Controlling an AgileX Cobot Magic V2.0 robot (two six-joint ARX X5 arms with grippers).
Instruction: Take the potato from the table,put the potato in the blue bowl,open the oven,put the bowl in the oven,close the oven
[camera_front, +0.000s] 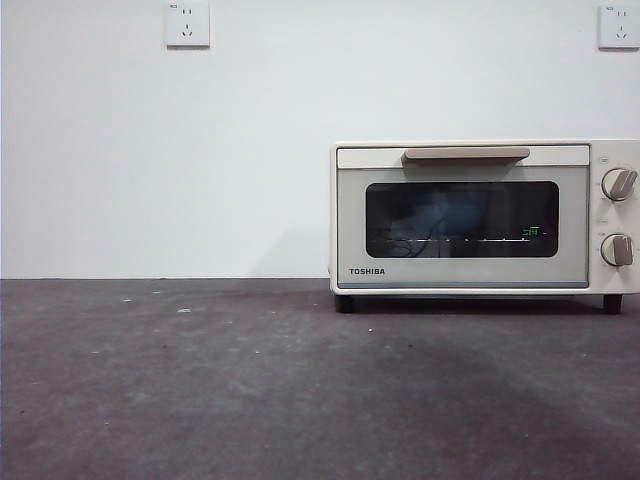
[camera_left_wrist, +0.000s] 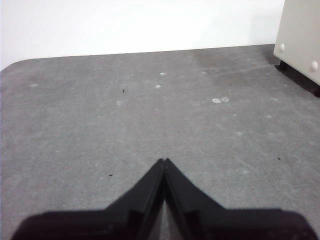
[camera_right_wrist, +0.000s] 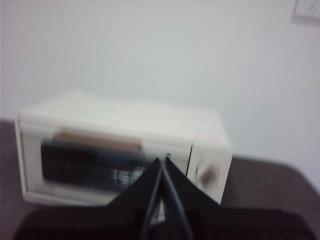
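Note:
The cream-white oven (camera_front: 485, 215) stands at the right on the table (camera_front: 200, 380), its dark glass door shut and the beige handle (camera_front: 466, 154) up. A dim bluish round shape behind the glass looks like the blue bowl (camera_front: 450, 215). The potato is out of view. My left gripper (camera_left_wrist: 163, 161) is shut and empty over bare table, with a corner of the oven (camera_left_wrist: 300, 40) off to one side. My right gripper (camera_right_wrist: 163, 160) is shut and empty, raised in front of the oven (camera_right_wrist: 125, 150), whose picture is blurred. Neither arm shows in the front view.
Two knobs (camera_front: 618, 215) sit on the oven's right side. A white wall with two power sockets (camera_front: 188, 24) stands behind the table. Pale smudges (camera_left_wrist: 220, 100) mark the grey surface.

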